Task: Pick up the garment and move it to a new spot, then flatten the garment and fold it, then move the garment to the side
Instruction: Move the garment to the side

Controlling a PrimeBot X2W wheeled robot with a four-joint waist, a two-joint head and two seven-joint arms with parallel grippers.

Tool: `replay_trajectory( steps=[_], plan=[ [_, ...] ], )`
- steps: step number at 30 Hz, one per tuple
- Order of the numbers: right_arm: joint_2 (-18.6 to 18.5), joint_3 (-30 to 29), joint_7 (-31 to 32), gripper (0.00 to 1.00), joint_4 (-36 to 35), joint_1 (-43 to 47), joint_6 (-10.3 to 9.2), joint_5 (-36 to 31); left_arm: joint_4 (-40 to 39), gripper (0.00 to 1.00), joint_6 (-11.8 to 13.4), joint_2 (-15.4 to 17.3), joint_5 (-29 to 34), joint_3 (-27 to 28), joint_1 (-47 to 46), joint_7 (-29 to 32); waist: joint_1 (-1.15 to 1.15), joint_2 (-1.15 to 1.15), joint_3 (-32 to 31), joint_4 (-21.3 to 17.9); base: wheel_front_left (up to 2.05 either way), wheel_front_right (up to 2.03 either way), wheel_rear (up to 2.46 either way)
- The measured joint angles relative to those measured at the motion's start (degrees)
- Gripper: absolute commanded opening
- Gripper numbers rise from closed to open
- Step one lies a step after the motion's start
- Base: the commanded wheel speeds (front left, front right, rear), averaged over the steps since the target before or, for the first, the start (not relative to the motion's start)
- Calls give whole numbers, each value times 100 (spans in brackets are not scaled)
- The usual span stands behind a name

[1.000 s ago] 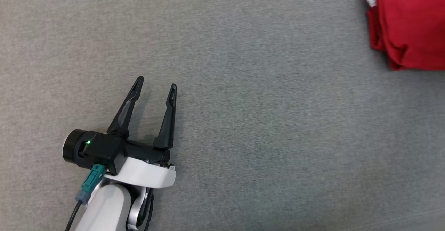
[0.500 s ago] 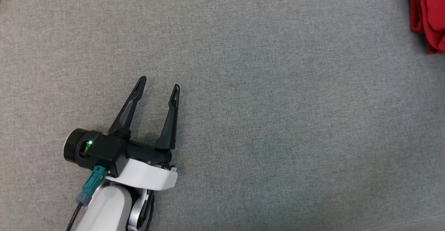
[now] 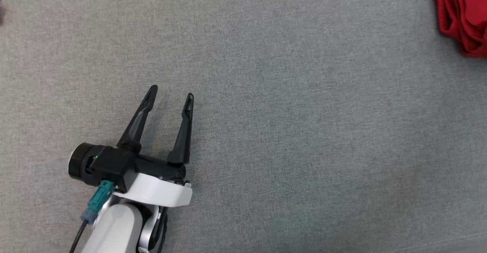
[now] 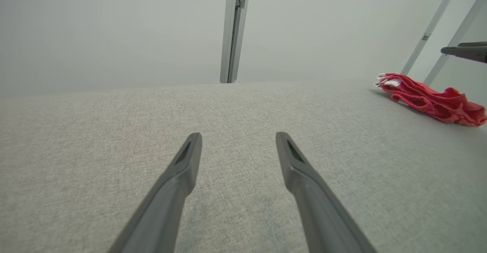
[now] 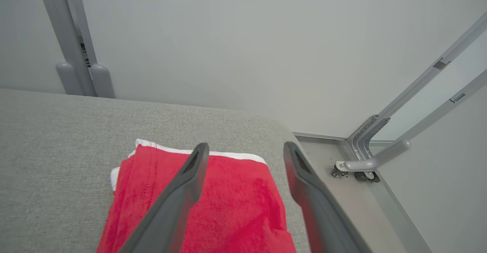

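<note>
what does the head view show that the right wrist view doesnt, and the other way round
Head view, not right wrist view: the open left gripper on its white forearm, with a teal plug, over the grey fabric-covered table.
Right wrist view, not head view: the open right gripper above the folded red fabric garment, a pale wall, and grey metal frame legs with a small caster.
Both: the garment, white-edged, lying on the table.
</note>
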Motion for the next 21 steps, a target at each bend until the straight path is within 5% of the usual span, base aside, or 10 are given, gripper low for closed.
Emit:
replay_trajectory(
  steps=[9,21],
  plan=[
    [293,-628,-67,100,-993,660,-1,151,481,100,75,13,-307,378,1,-179,0,0,-457,-19,0,0,0],
    [1346,-1467,-71,100,-2636,2442,0,-360,1144,100,236,-57,-534,856,340,-350,0,0,-1418,92,0,0,0]
  ],
)
